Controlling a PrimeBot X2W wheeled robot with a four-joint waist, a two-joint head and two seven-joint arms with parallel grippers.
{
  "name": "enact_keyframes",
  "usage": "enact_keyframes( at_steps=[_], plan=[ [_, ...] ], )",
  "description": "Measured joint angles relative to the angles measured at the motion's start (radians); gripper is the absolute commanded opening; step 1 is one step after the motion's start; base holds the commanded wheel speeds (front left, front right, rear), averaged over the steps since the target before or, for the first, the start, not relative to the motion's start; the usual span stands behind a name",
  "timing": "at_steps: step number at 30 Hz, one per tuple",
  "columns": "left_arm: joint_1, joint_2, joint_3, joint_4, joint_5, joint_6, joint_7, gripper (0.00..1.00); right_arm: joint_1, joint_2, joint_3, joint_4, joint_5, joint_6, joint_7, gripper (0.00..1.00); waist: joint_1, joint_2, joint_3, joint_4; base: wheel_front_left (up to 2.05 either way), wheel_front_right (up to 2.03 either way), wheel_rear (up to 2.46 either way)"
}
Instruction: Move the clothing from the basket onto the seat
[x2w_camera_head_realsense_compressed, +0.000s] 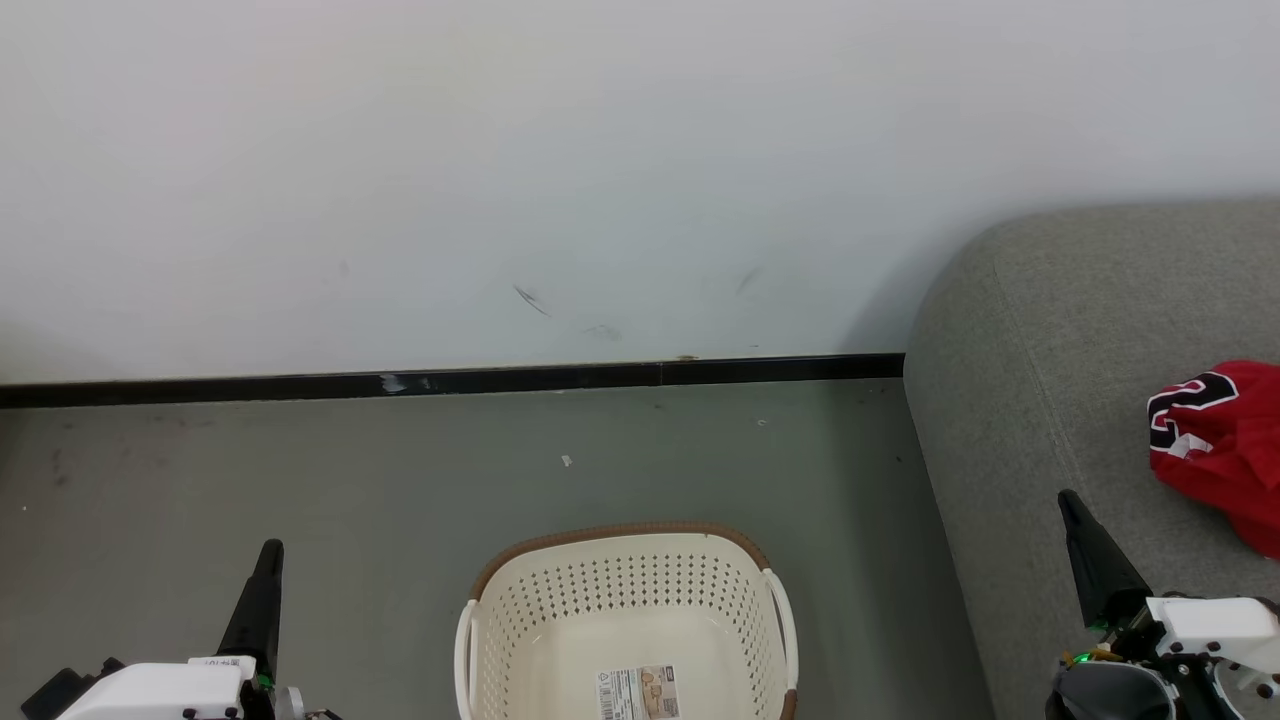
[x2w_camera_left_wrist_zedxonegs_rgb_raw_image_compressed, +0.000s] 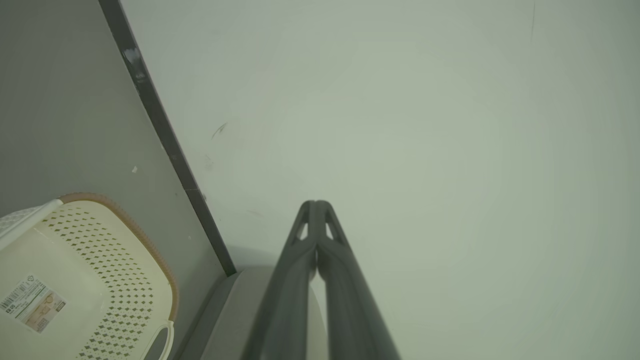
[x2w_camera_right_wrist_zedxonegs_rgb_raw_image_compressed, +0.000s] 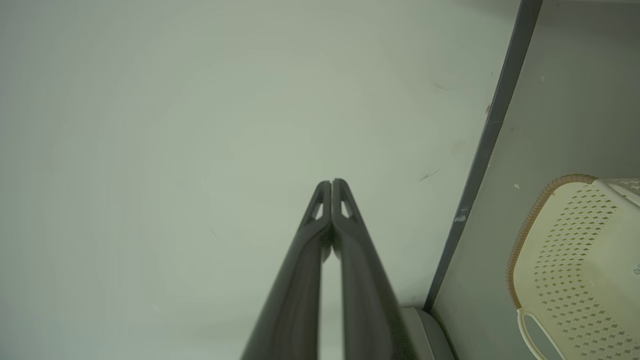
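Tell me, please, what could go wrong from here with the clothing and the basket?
1. The red clothing lies on the seat but is cut off by the head view's right edge, so a garment hanging off it could slip unseen.
2. The basket looks empty, yet its near part is out of frame; something may remain.
3. The shut right gripper sits near the clothing and might snag it when moving.

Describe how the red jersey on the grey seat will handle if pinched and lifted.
Probably floppy: the red jersey lies crumpled in folds, so it should drape. Likely light: thin fabric. Unlikely to slide on the fabric seat.
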Motion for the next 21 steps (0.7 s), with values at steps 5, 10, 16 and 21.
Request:
enact_keyframes(
  at_steps=[5,10,16,21],
  plan=[
    [0.0,0.0,0.0,0.0,0.0,0.0,0.0,0.0,0.0,0.0,0.0,0.0,0.0,0.0,0.0,0.0,0.0,0.0,0.0,0.0,0.0,0.0,0.0],
    [0.0,0.0,0.0,0.001,0.0,0.0,0.0,0.0,0.0,0.0,0.0,0.0,0.0,0.0,0.0,0.0,0.0,0.0,0.0,0.0,0.0,0.0,0.0],
    [-0.001,0.0,0.001,0.001,0.0,0.0,0.0,0.0,0.0,0.0,0.0,0.0,0.0,0.0,0.0,0.0,0.0,0.0,0.0,0.0,0.0,0.0,0.0],
    [-0.001,0.0,0.001,0.002,0.0,0.0,0.0,0.0,0.0,0.0,0.0,0.0,0.0,0.0,0.0,0.0,0.0,0.0,0.0,0.0,0.0,0.0,0.0]
  ],
)
